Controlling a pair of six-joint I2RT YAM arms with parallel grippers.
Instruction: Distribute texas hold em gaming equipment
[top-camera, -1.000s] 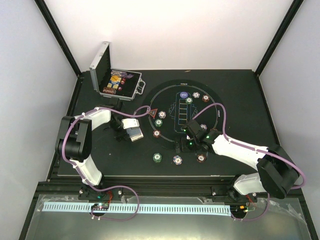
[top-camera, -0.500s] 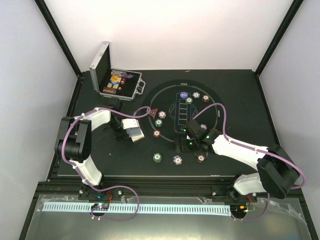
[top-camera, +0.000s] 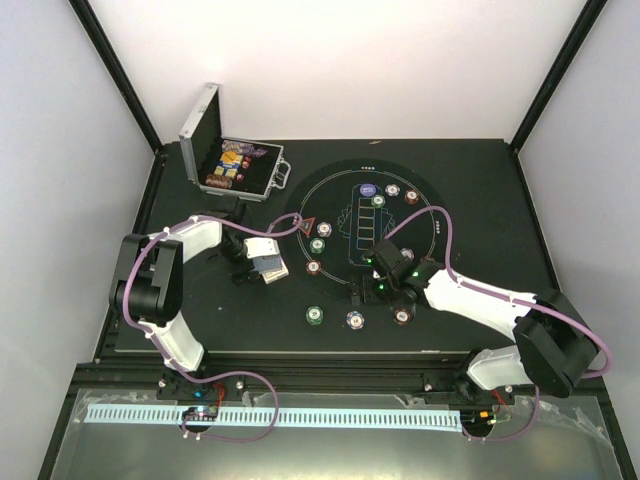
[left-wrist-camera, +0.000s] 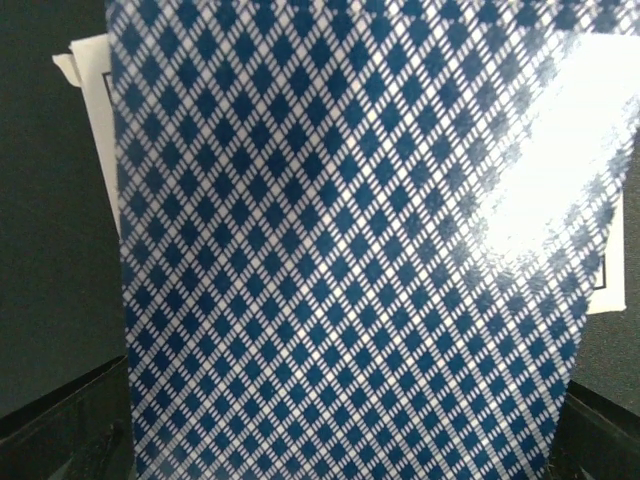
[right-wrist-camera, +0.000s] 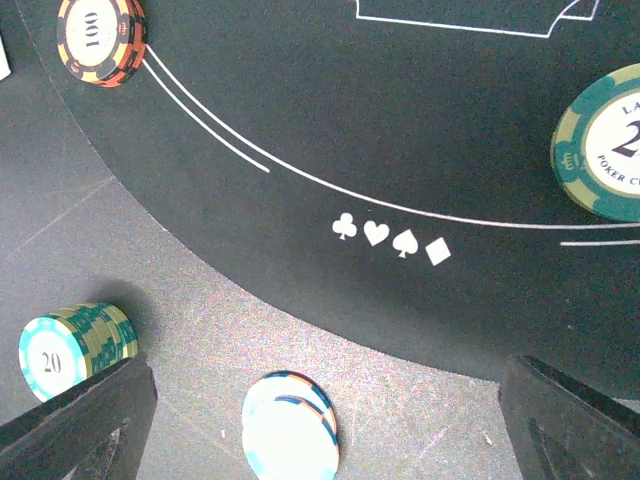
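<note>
My left gripper (top-camera: 258, 262) is shut on a few blue-diamond-backed playing cards (top-camera: 267, 257) left of the round felt mat (top-camera: 440, 215). In the left wrist view the top card's back (left-wrist-camera: 340, 250) fills the frame, with white card edges (left-wrist-camera: 88, 70) behind it. My right gripper (top-camera: 358, 293) is open and empty at the mat's near edge. The right wrist view shows a blue-white chip stack (right-wrist-camera: 290, 440) between my fingers (right-wrist-camera: 80, 420), a green stack (right-wrist-camera: 75, 345) to its left, a dark red chip (right-wrist-camera: 100, 35) and a green chip (right-wrist-camera: 605, 140).
An open silver case (top-camera: 270, 180) holding chips stands at the back left. A red triangular marker (top-camera: 305, 225), a purple button (top-camera: 368, 189) and several chips lie on the mat. Green (top-camera: 316, 316), blue-white (top-camera: 355, 320) and dark red (top-camera: 402, 316) stacks sit near its front edge.
</note>
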